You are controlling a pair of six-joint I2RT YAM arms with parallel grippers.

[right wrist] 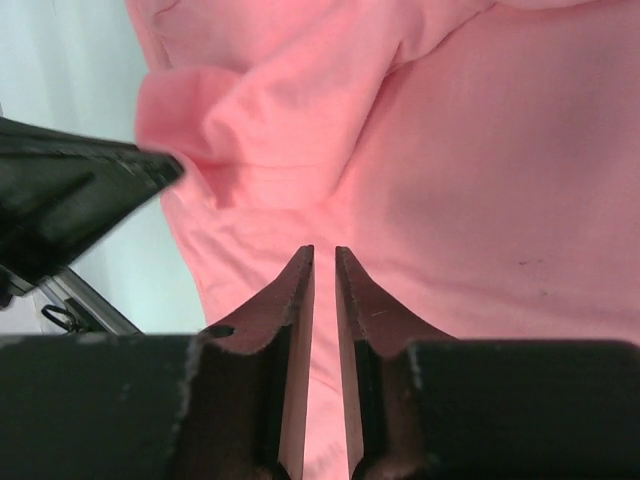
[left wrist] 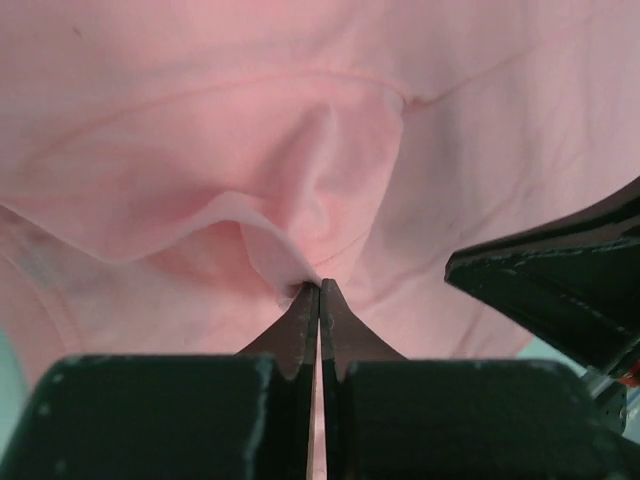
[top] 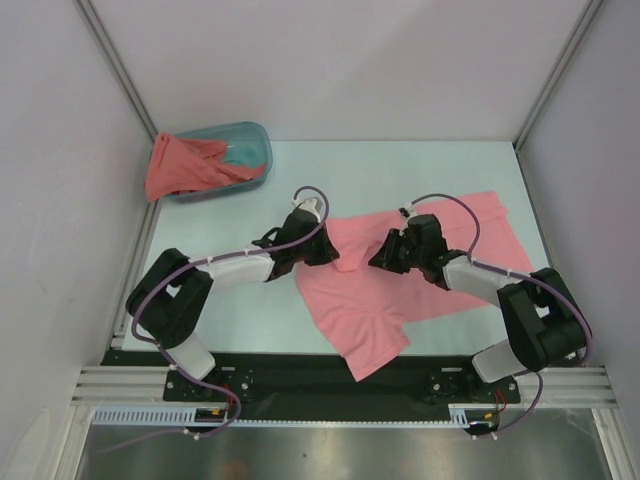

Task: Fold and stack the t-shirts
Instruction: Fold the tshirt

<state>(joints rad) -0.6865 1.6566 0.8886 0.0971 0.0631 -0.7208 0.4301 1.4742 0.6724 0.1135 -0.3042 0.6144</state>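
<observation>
View from above: salmon-pink t-shirt (top: 350,310) spread on the table (top: 420,165) under both grippers; coral-red t-shirt (top: 180,165) draped over the teal tub (top: 250,150). Left wrist: left gripper (left wrist: 319,288) pinches a raised fold of the salmon-pink t-shirt. Right wrist: right gripper (right wrist: 323,252) over the same shirt, jaws 1 narrow slit apart.

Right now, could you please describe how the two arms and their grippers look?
The left arm and right arm have black joints, light grey links and a thin purple cable looping alongside. The left gripper and right gripper each carry two dark, scuffed fingers tapering to points.
</observation>
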